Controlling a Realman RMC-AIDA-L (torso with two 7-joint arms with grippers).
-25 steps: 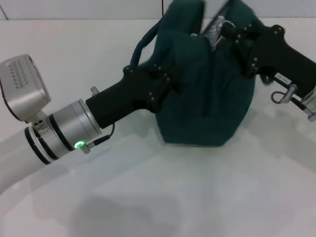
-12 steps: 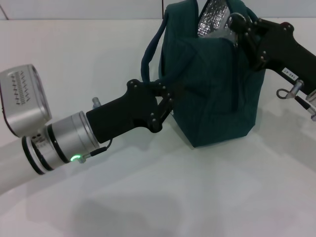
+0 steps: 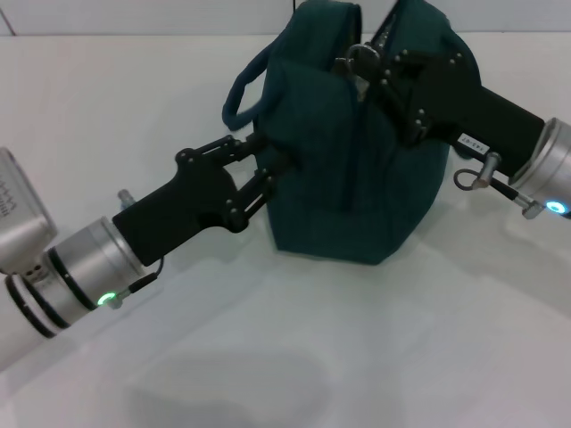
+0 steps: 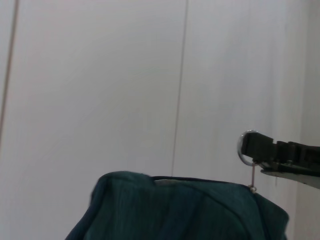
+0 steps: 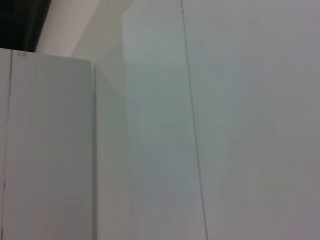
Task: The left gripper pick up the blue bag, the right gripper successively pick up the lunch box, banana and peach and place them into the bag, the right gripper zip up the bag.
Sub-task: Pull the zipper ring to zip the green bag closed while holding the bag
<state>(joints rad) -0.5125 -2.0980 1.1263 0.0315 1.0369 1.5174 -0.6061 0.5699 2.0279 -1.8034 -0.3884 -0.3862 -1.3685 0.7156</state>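
My left gripper (image 3: 268, 169) is letting go of the near side fabric of the blue bag (image 3: 357, 169), which stands on the white table (image 3: 312, 357). Beyond, at the bag's top, my right gripper (image 3: 361, 64) is clamped on the zipper ring (image 4: 246, 148). Judgement: zipping step; next, a steady pull along the track.

The top of the blue bag (image 4: 180, 207) filled the lower centre of the frame. At the right edge, the right gripper (image 4: 255, 146) clamped the metal ring pull (image 4: 243, 148), just above the bag's top edge. A pale panelled wall (image 4: 100, 85) lay behind.
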